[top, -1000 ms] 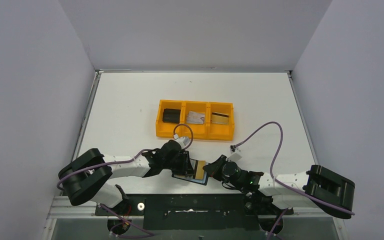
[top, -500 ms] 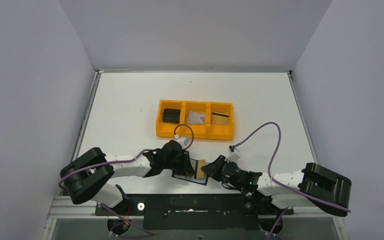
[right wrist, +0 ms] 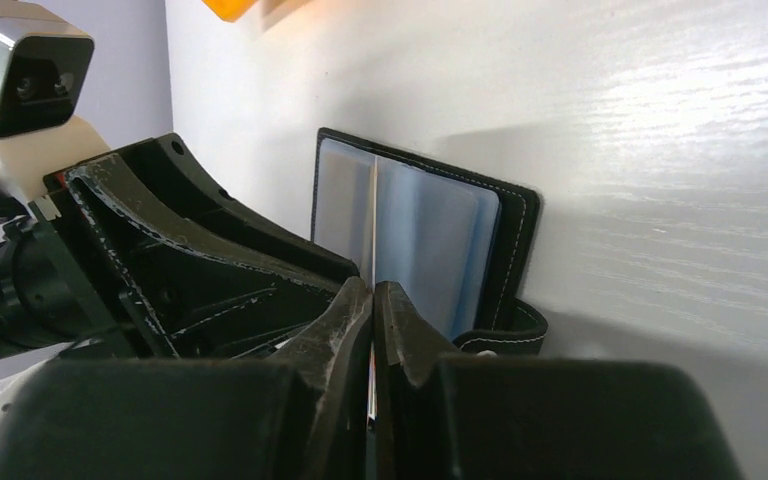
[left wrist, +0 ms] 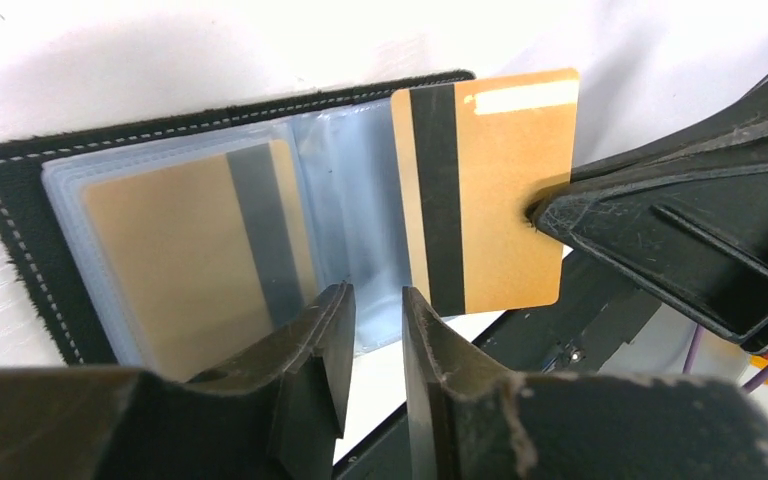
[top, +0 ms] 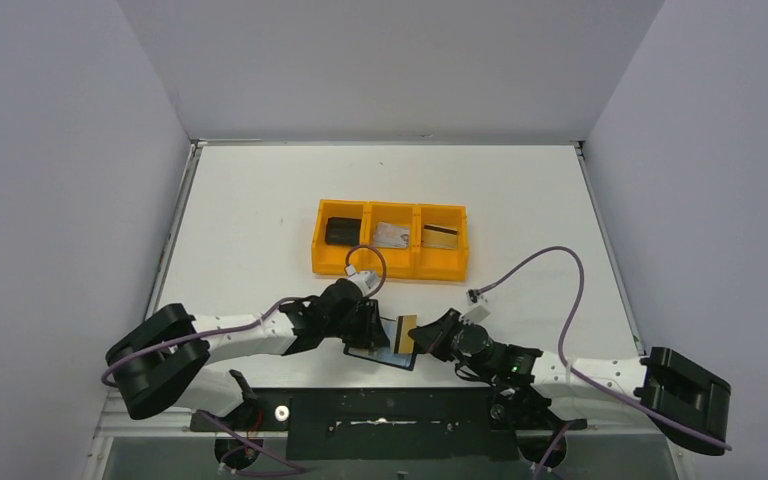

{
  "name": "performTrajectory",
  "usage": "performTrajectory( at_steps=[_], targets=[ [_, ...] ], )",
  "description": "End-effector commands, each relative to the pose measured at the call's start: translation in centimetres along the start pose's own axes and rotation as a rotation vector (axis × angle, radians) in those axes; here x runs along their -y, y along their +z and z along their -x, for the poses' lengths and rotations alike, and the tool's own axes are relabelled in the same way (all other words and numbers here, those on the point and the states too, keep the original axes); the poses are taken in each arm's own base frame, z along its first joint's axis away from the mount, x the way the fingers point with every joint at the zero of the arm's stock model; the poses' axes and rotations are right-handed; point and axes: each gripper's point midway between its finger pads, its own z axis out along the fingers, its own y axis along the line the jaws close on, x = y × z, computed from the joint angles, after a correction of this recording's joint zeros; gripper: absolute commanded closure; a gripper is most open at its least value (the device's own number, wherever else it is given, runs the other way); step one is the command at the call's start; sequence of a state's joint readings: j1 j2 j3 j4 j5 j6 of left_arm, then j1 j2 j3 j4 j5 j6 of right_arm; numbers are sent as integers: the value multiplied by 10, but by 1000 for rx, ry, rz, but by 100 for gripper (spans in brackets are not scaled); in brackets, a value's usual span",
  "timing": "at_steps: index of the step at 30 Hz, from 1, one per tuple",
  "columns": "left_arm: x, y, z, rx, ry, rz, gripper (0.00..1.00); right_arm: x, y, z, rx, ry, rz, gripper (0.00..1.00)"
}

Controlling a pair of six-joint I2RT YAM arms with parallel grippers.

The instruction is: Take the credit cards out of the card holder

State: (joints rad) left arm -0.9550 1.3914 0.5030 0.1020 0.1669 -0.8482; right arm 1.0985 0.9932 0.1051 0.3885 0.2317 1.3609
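Note:
The black card holder (top: 368, 349) lies open near the table's front edge, its blue-grey pockets (left wrist: 345, 190) showing. My right gripper (top: 422, 340) is shut on a gold card with a dark stripe (left wrist: 500, 190), held on edge and almost wholly out of the right pocket; in the right wrist view the card (right wrist: 373, 215) is a thin line between my fingers (right wrist: 373, 290). A second gold card (left wrist: 170, 250) sits inside the left pocket. My left gripper (left wrist: 377, 300) stands over the holder's near edge, jaws a narrow gap apart with nothing between them.
The orange three-compartment tray (top: 390, 263) stands behind the holder, with a chunky black block (top: 341, 231), a silvery-grey card (top: 392, 235) and a gold card (top: 441, 236) in its compartments. The table's front edge and the black rail lie just below the holder.
My right gripper has drawn the gold card further out of the holder, to the right. The right arm's elbow has swung right. The left gripper has stayed on the holder.

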Motion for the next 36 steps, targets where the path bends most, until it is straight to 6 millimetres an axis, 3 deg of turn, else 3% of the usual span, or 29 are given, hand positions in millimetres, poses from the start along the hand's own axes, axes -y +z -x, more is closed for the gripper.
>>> performTrajectory(
  at_steps=[1, 10, 16, 19, 26, 36],
  targets=[
    [28, -20, 39, 124, 62, -25, 74, -4, -6, 21, 85, -46, 4, 100],
    [8, -77, 97, 274, 78, 144, 60, -21, -19, 43, 161, -137, 23, 100],
    [-27, -127, 135, 416, 68, 289, 26, -36, -20, 57, 216, -223, 47, 100],
    [-47, -150, 146, 500, 67, 382, 16, -45, -21, 65, 242, -292, 48, 100],
    [-80, -187, 149, 632, 60, 538, 12, -68, -28, 91, 321, -512, 19, 100],
    [-74, -215, 156, 759, 53, 515, 11, -98, -45, 143, 460, -914, -134, 100]
  ],
)
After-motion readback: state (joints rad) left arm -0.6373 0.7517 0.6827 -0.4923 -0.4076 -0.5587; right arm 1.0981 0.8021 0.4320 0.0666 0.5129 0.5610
